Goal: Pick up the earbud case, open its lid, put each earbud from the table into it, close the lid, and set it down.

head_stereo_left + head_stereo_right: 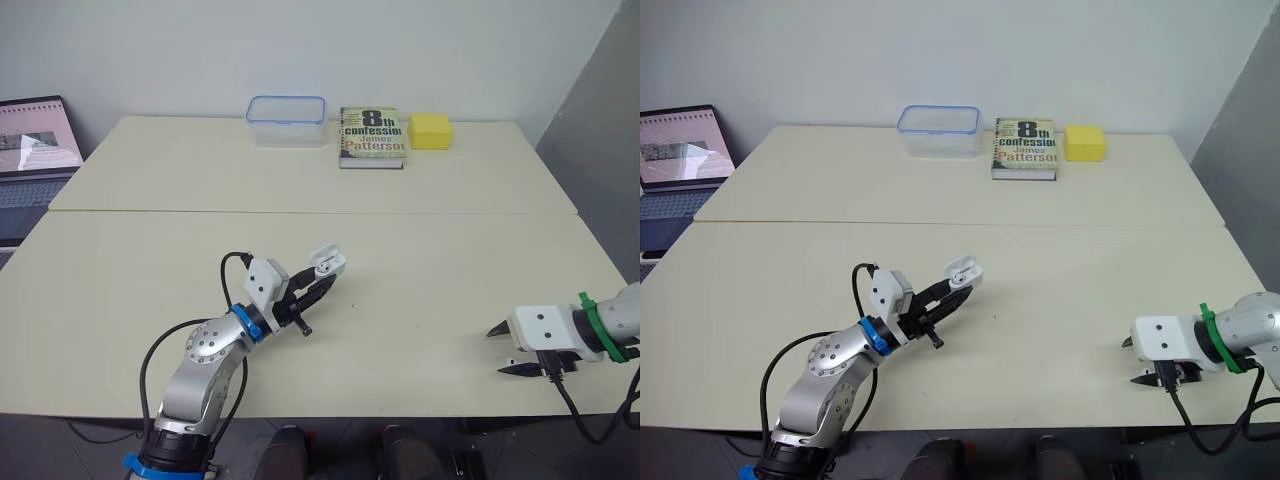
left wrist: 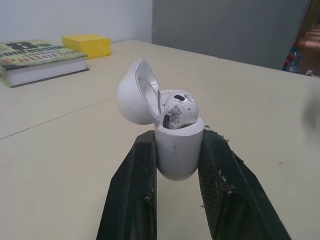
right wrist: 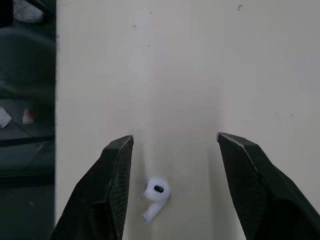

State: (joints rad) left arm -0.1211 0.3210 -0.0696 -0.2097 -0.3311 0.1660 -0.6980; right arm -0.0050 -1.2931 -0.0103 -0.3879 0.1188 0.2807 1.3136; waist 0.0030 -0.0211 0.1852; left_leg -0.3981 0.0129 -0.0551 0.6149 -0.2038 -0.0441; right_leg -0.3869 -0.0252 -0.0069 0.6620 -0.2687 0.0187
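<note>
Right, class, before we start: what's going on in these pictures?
The robot's left gripper is clamped on the body of the earbud case. The lid is open and one earbud already sits inside. The right gripper is open, low over the table near its front edge. The second earbud lies on the table between its fingers, not yet grasped.

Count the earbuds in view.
2. One earbud sits in the open case held by the left gripper; the other earbud lies on the table between the right gripper's open fingers. Part of the case's inside is hidden.
</note>
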